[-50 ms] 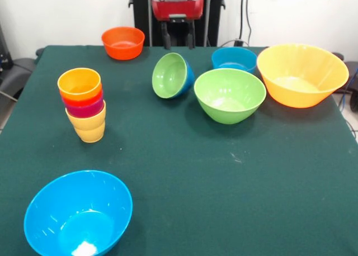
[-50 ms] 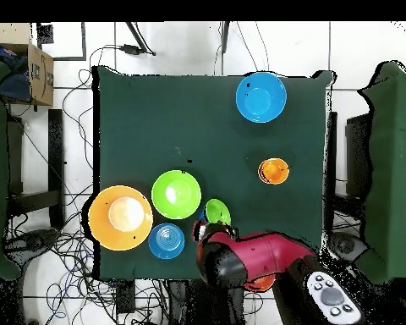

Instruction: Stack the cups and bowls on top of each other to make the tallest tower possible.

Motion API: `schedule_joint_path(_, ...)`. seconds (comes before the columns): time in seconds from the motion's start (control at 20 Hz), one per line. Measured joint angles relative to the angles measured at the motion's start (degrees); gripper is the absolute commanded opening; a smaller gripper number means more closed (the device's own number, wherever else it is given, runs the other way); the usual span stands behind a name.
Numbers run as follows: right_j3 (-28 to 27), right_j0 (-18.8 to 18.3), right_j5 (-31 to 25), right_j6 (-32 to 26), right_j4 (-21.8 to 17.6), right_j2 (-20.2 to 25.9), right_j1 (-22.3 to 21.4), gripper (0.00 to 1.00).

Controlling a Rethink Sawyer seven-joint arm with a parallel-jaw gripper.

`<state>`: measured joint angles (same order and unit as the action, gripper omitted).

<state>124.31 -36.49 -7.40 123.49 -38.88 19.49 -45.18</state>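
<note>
**Worktop survey, bowls scattered**

Green worktop [image 1: 184, 172]. Orange-yellow bowl [image 1: 302, 74] at 2 o'clock; light blue bowl [image 1: 78, 214] at 7; green bowl [image 1: 230, 95] near centre. Cup stack [image 1: 84, 104] upright at 9. My fingers [image 1: 178, 41] at 12, raised; spread wide.

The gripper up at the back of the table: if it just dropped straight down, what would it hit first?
Probably the tipped small green bowl; depth is hard to judge.
</note>
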Motion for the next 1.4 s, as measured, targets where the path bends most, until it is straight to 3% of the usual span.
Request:
schedule_joint_path(0.5,-3.0,5.9,11.9,0.0,-3.8,-7.5,7.2,1.00)
schedule_joint_path(1.0,-7.0,12.8,24.2,0.0,-5.5,-20.1,19.0,1.00)
schedule_joint_path(1.05,-7.0,13.4,25.2,0.0,-6.2,-21.5,20.6,0.00)
schedule_joint_path(1.4,-6.9,15.3,29.2,0.0,-7.9,-25.3,21.6,0.00)
